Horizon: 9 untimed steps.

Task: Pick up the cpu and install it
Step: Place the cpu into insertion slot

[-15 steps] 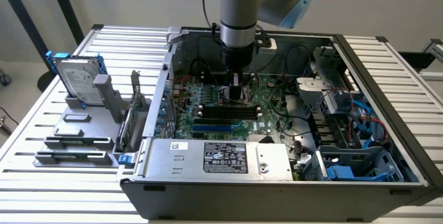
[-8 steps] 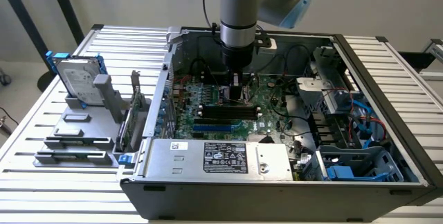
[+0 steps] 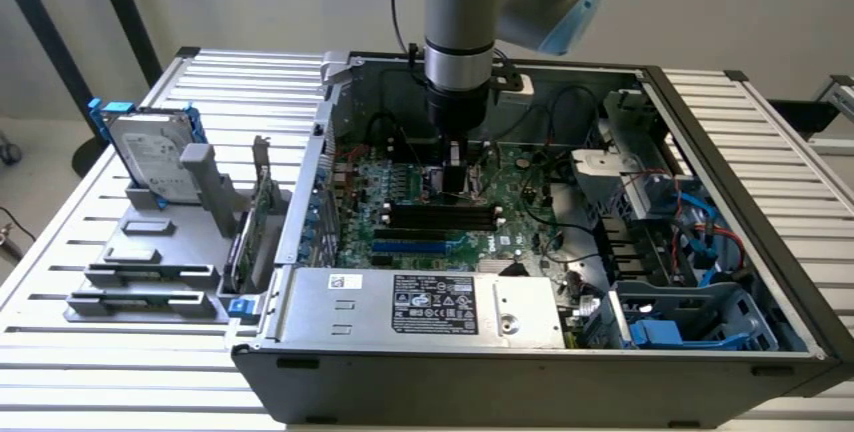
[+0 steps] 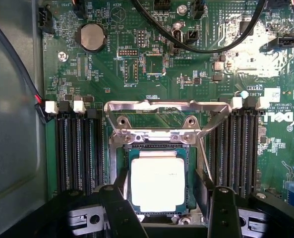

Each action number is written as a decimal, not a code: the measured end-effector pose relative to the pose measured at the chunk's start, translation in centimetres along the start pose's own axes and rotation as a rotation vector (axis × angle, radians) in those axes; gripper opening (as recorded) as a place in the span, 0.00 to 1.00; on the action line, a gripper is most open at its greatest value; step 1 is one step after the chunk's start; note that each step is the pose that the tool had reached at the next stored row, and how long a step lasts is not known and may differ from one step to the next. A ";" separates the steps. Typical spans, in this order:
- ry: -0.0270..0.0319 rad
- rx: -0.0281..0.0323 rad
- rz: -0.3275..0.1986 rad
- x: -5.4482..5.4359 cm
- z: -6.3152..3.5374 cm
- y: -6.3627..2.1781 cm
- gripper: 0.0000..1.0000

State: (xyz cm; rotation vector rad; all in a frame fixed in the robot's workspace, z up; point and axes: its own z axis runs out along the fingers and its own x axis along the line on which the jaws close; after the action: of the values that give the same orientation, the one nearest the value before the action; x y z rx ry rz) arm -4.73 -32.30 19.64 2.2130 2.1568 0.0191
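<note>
Hovering our claw (image 4: 166, 201) over the socket (image 4: 156, 147), released and gripping nothing.
We are seeing the cpu (image 4: 158, 181) lying flat in the socket, between our spread fingers (image 4: 118, 208); the metal frame (image 4: 156, 106) is standing raised, we judge to leave the socket open for the chip, and the board (image 4: 87, 74) is showing a sideways Dell logo (image 4: 285, 119) by the memory slots (image 4: 236, 148).
</note>
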 end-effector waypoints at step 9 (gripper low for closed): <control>0.0002 -0.0003 0.000 0.0 -0.40 0.02 0.62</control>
State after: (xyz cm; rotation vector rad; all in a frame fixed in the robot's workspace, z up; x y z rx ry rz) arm -4.73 -32.30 20.04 2.2130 2.1568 0.0197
